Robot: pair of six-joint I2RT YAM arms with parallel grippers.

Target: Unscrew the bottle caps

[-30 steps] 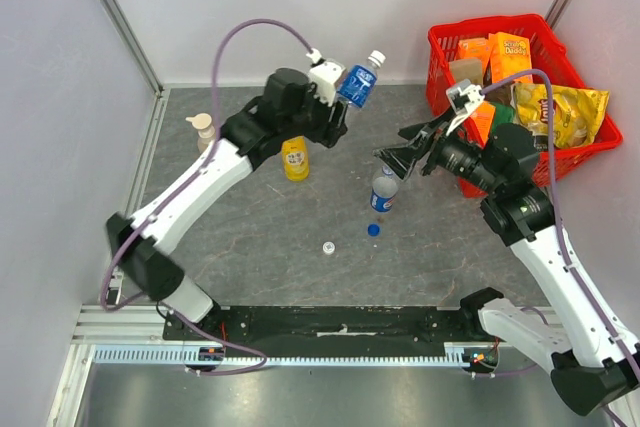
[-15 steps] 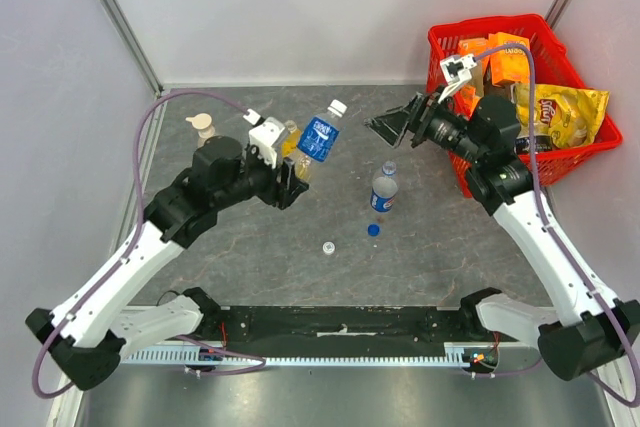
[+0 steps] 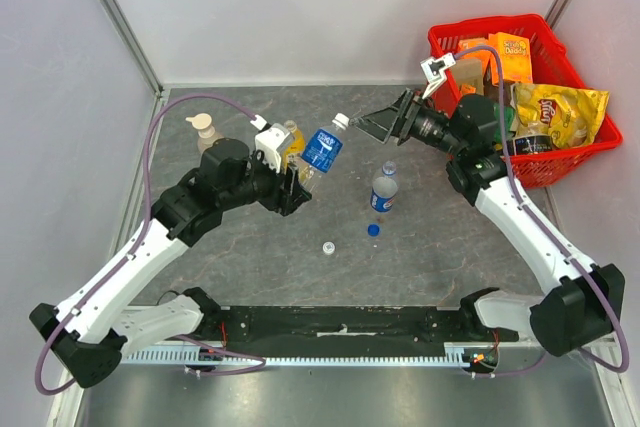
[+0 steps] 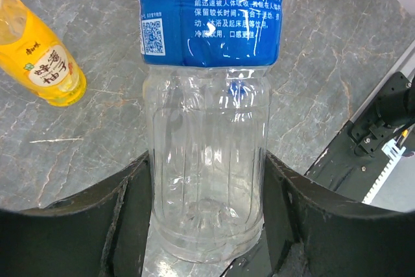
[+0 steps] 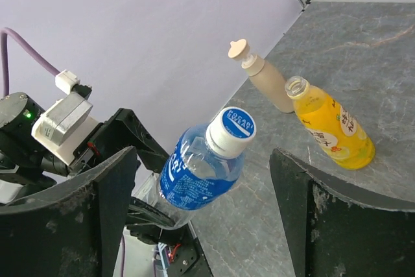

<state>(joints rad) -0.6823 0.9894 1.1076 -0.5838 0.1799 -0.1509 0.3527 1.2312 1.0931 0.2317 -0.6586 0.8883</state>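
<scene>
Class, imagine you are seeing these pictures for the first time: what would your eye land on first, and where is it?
The left gripper holds a blue-labelled bottle tilted in mid-air near the scene's centre, its white cap pointing toward the open right gripper. At the far right corner, a red basket of bright snack packs stands out.

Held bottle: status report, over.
Left gripper shut on held bottle, tilted off the table. Right gripper open, lined up on its white cap, not gripping. Nothing between right gripper and cap.
</scene>
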